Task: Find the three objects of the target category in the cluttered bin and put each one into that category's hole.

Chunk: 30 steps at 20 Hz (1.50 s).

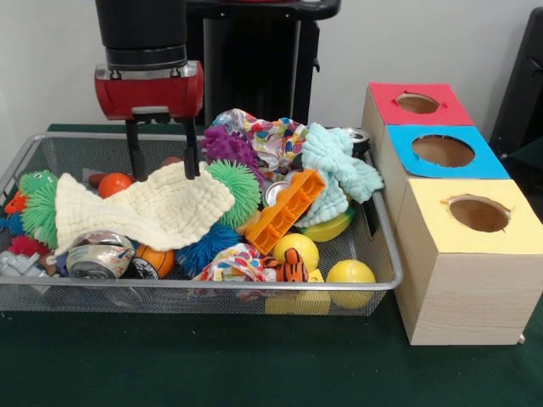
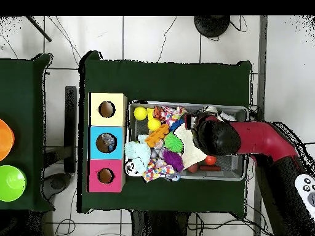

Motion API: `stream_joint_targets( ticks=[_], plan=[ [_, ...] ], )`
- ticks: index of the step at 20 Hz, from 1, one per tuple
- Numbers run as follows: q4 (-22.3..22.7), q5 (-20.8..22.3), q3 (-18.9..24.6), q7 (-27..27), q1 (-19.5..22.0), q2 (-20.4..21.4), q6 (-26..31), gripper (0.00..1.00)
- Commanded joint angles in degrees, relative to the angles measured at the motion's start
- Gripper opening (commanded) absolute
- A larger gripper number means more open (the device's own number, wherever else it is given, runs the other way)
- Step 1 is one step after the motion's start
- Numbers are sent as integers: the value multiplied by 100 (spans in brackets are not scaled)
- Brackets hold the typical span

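Note:
The wire mesh bin is full of toys and cloths; it also shows in the overhead view. My gripper hangs over the bin's left half, open. Its two black fingertips reach the top edge of a cream waffle cloth. A crinkly, clear-grey piece at the bin's near left corner may be a bottle; no other clear bottle shows. The blue-topped box's hole is to the right of the bin. In the overhead view that hole shows something pale inside. There the arm's wrist hides the gripper.
A red-topped box and a yellow-topped box flank the blue one. Silver cans, an orange plastic piece, yellow balls, a teal cloth and spiky balls crowd the bin.

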<state>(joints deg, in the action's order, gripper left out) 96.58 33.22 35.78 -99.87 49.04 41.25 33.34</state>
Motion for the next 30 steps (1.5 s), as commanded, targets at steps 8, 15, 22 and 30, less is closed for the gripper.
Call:
stream_joint_targets(
  ticks=[8, 15, 22, 30],
  plan=[
    [203, 667, 258, 1096, 73, -576, -13, 100],
    [243, 967, 93, 799, -78, -1006, -333, 100],
    [462, 1335, -75, 390, -161, -1068, -786, 100],
    [671, 1674, -556, -168, -388, -1175, -1458, 100]
  ],
)
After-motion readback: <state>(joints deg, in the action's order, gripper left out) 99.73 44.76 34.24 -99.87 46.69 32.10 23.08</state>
